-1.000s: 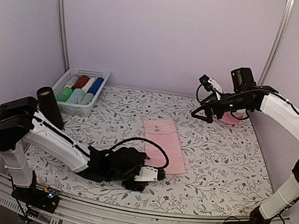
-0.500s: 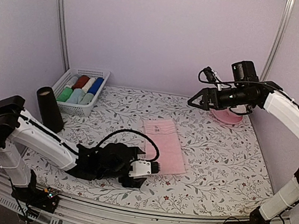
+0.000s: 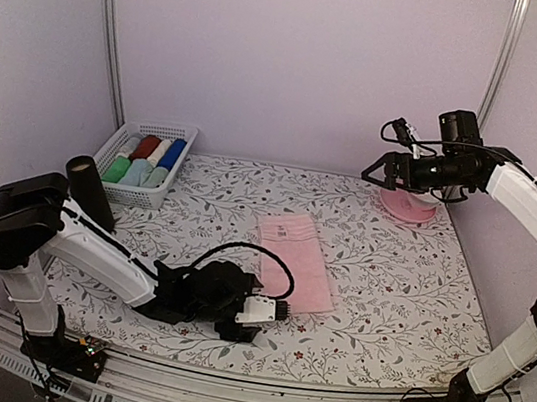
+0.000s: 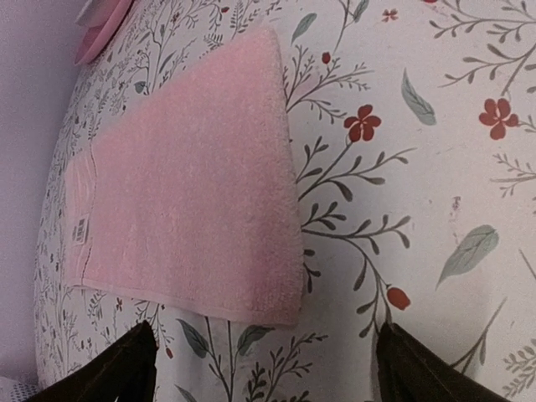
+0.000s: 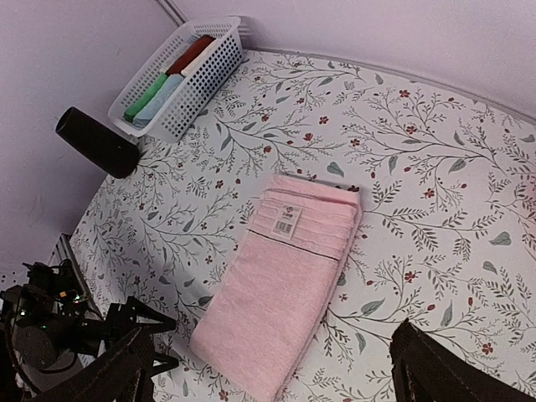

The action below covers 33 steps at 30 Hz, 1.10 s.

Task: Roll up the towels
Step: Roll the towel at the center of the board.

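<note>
From above, my left gripper (image 3: pixel 275 310) lies low over the flowered table (image 3: pixel 408 283) near the front edge, just beside the near left corner of the pink towel (image 3: pixel 293 260). That towel lies flat and folded near the middle of the table, its label end toward the back wall. My right gripper (image 3: pixel 376 173) is raised in the air at the back right, near a pink saucer (image 3: pixel 407 207) and well apart from the towel. A white basket (image 3: pixel 182 136) holding rolled cloths (image 3: pixel 143 162) in green, red, white and blue sits at the back left, with a black cylinder (image 3: pixel 90 193) just in front of it. In the left wrist view, my left gripper (image 4: pixel 264 343) has its two dark fingers (image 4: pixel 126 368) spread wide at the bottom corners, with nothing between them; the pink towel (image 4: pixel 184 193) lies flat just ahead, its near edge close to the fingertips, and the pink saucer (image 4: pixel 100 29) shows at the top left corner. In the right wrist view, my right gripper (image 5: pixel 275 331) looks down from high up, its fingers (image 5: pixel 427 364) wide apart and holding nothing; far below lie the pink towel (image 5: pixel 289 268), the basket (image 5: pixel 219 63) and the black cylinder (image 5: pixel 96 142).
</note>
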Each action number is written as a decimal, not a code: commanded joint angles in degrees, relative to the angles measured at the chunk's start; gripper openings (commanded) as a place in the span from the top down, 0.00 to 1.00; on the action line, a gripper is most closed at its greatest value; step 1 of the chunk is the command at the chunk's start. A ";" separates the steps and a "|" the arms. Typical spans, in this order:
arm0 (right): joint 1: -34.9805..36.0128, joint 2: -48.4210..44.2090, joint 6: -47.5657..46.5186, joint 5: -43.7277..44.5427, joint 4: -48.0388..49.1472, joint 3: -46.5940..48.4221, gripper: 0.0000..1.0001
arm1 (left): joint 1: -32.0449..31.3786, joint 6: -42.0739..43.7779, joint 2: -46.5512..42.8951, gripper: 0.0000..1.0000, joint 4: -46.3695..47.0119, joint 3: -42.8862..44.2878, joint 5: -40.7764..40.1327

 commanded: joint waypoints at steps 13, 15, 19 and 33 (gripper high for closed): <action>-0.37 -7.88 -14.73 4.16 13.54 -13.78 0.01 | 3.29 7.40 8.24 0.39 -1.94 6.59 -0.10; -0.35 -8.84 -16.12 3.57 14.57 -14.74 0.01 | 3.36 7.80 8.71 0.48 -3.16 7.42 -0.19; -0.33 -10.01 -22.03 -1.04 16.02 -17.06 0.01 | 3.37 8.01 9.39 0.61 -4.54 8.25 0.77; 16.33 -21.32 -63.43 5.03 36.23 -47.73 0.03 | 6.45 -1.17 0.94 1.00 -5.76 6.52 13.20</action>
